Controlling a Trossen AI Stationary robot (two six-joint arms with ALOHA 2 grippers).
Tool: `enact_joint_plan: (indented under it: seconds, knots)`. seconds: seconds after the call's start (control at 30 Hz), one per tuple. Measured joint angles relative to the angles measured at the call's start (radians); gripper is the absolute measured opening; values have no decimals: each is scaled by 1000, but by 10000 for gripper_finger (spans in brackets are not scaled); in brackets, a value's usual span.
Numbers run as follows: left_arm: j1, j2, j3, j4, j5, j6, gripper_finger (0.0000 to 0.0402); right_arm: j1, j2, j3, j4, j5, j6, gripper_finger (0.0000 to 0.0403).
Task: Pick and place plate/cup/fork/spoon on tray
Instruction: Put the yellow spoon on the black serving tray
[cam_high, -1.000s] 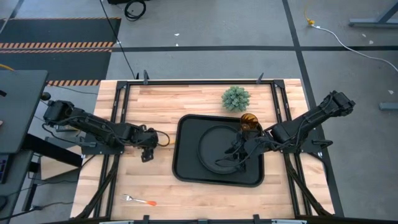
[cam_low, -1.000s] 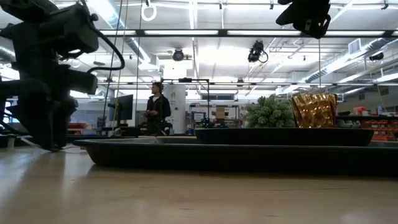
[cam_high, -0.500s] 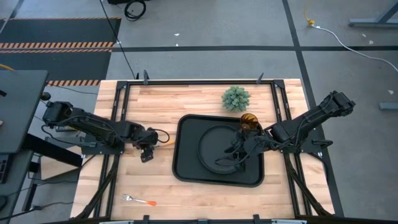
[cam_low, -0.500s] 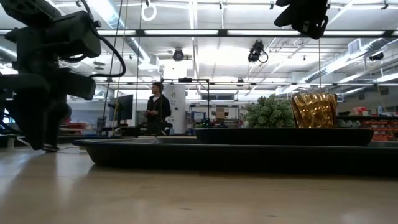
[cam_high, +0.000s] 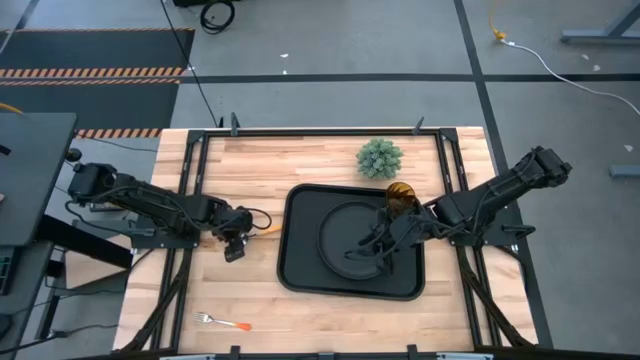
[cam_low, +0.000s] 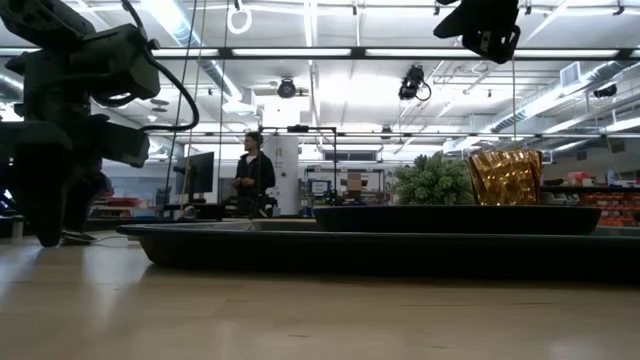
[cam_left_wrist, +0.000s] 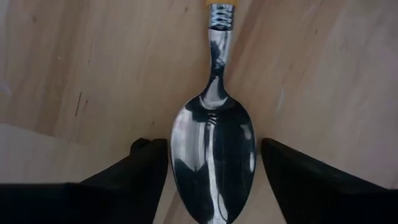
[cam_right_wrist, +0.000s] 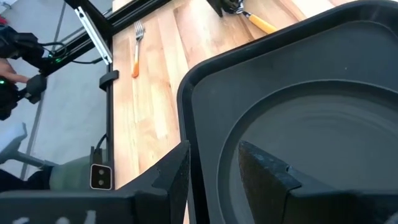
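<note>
The spoon (cam_left_wrist: 214, 155) lies on the bare wood left of the tray (cam_high: 300, 270), bowl up, its orange handle (cam_high: 262, 229) pointing toward the tray. My left gripper (cam_left_wrist: 214, 180) points down over the bowl, open, one finger on each side with a thin gap showing. The plate (cam_high: 350, 238) lies flat in the tray, and the amber cup (cam_high: 400, 196) stands at the tray's far right corner. The fork (cam_high: 222, 322) lies near the table's front left edge. My right gripper (cam_right_wrist: 214, 171) hangs open above the plate and holds nothing.
A fuzzy green plant ball (cam_high: 380, 158) sits on the table behind the tray. Black frame rails (cam_high: 190, 180) run along both table sides. Bare wood lies between the fork and the tray. A person (cam_low: 250, 175) stands far off in the room.
My left gripper has sunk toward the table over the spoon and turned a little at the wrist. The spoon, fork, plate and cup have stayed where they were.
</note>
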Motion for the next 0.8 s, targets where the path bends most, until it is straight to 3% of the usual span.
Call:
enact_joint_plan:
  seconds: [0.2, 0.5, 0.8]
  knots:
    - [0, 0, -2, 3, -7, 5, 174, -29, 0, 0, 23, -29, -35, 142]
    - [-1, 8, 65, -52, -26, -20, 177, -55, -2, 64, 16, -10, -164, 142]
    - [28, 4, 211, -422, -111, -132, 178, -38, -3, 110, 5, -7, -251, 142]
